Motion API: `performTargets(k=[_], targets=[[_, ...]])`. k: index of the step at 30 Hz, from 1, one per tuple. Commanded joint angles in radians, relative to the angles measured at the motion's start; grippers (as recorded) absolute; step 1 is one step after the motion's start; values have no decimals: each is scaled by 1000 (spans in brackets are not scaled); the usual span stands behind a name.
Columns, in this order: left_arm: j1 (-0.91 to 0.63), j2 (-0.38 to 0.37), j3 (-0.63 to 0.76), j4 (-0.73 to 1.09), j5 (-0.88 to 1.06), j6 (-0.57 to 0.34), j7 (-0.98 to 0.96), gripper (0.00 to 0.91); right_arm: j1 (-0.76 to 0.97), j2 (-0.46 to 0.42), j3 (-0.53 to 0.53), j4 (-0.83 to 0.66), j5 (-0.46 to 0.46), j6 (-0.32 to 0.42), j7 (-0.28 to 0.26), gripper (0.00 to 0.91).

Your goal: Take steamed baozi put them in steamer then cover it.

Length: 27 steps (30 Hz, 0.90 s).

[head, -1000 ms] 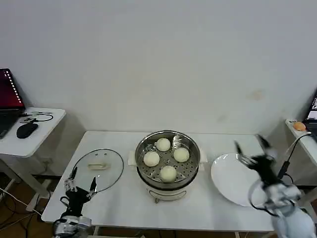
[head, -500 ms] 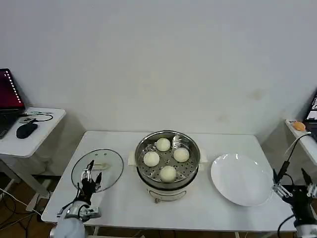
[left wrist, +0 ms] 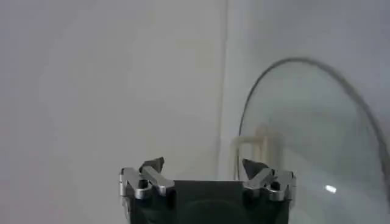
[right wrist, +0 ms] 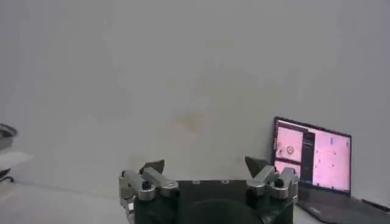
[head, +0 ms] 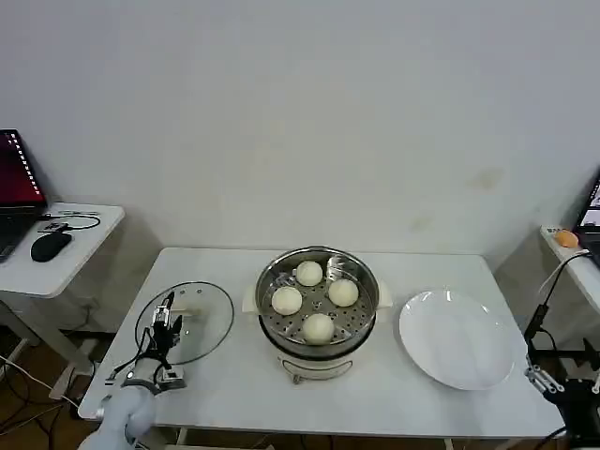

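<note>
Several cream-white baozi point(head: 319, 327) lie on the perforated tray inside the shiny steamer point(head: 364, 309) at the table's middle. The cover point(head: 204, 330), a clear glass lid with a cream handle point(head: 188, 314), lies flat on the table left of the steamer. My left gripper point(head: 165, 317) hangs open over the cover's near-left part, a little short of the handle. In the left wrist view, the left gripper point(left wrist: 203, 165) is open and holds nothing, with the cover point(left wrist: 317, 134) and its handle point(left wrist: 259, 145) ahead. My right gripper point(head: 562, 382) is high past the table's right front corner, and the right gripper point(right wrist: 205, 164) is open.
A flat white plate point(head: 457, 339) lies right of the steamer. A side table point(head: 70, 253) with a mouse and laptop stands at the left. An open laptop point(right wrist: 311, 161) sits beyond the right gripper. The white table point(head: 234, 389) has bare room along its front edge.
My left gripper has come down from the table's front edge and moved over the cover. My right arm has drawn back from above the plate, down past the table's right corner.
</note>
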Motion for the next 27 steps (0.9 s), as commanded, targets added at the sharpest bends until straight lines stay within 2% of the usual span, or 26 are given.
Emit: performTargets(k=[1,14,15,16,17,18,27], targets=[[-110,6,17,133,37,-2,-9,907,-19,21,-2,-1,-6,14,-1,907],[-154,-18,25,167,40,-2,-12,907,-24,30,-15,-10,-9,22,-2,907],[-154,-18,26,167,40,-2,-13,796,-24,30,-16,-11,-9,22,-2,907],[-153,-20,27,166,39,-2,-13,514,-24,31,-18,-12,-11,23,-2,907],[-151,-21,28,165,38,-2,-12,171,-24,32,-19,-13,-11,23,-3,907],[-150,-21,28,164,39,-2,-12,0,-24,32,-20,-14,-12,23,-3,907],[-119,-25,24,144,40,-5,-17,0,-21,32,-29,-17,-13,23,-2,907]])
